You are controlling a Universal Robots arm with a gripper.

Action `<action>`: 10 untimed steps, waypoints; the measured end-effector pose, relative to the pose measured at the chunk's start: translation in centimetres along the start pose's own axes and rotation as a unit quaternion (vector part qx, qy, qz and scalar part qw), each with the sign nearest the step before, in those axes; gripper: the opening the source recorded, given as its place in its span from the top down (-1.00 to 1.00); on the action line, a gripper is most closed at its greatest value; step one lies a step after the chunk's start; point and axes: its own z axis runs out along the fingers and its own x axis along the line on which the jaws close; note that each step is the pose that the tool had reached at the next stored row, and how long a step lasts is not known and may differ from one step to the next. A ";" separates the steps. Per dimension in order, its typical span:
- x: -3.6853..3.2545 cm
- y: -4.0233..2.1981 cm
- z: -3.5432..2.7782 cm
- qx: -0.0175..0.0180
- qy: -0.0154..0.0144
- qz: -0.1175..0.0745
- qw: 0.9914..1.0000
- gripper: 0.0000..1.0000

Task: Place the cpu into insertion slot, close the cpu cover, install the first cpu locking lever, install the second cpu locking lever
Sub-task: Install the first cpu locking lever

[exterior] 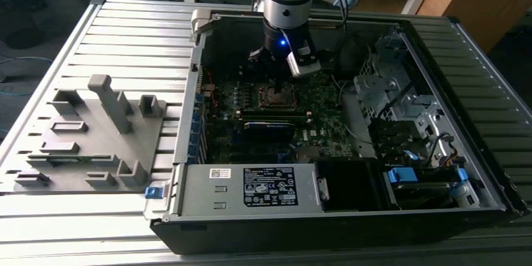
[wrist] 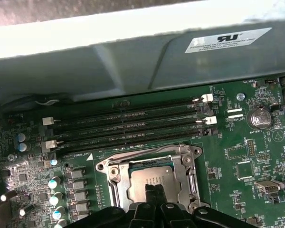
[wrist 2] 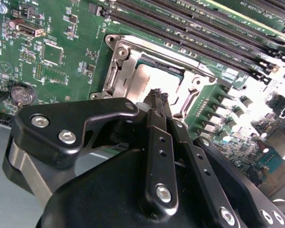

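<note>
Gripper [wrist 2: 157, 97] fingers pressed together over cpu [wrist: 152, 183] in slot; case on slatted metal table [exterior: 124, 35]

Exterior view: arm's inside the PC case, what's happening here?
The arm has its gripper down inside the open computer case, right over the insertion slot on the motherboard. Both wrist views show the cpu already lying in the socket, with the cpu cover framing it. The fingertips look close together just above the chip. Whether the locking levers are latched cannot be told.
</note>
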 end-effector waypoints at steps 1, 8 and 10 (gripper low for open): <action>0.00 -0.01 -0.04 0.000 0.000 0.000 1.000 0.79; -0.01 -0.01 -0.26 -0.001 0.000 0.000 1.000 0.79; -0.03 -0.10 -0.27 -0.001 0.000 0.000 1.000 0.79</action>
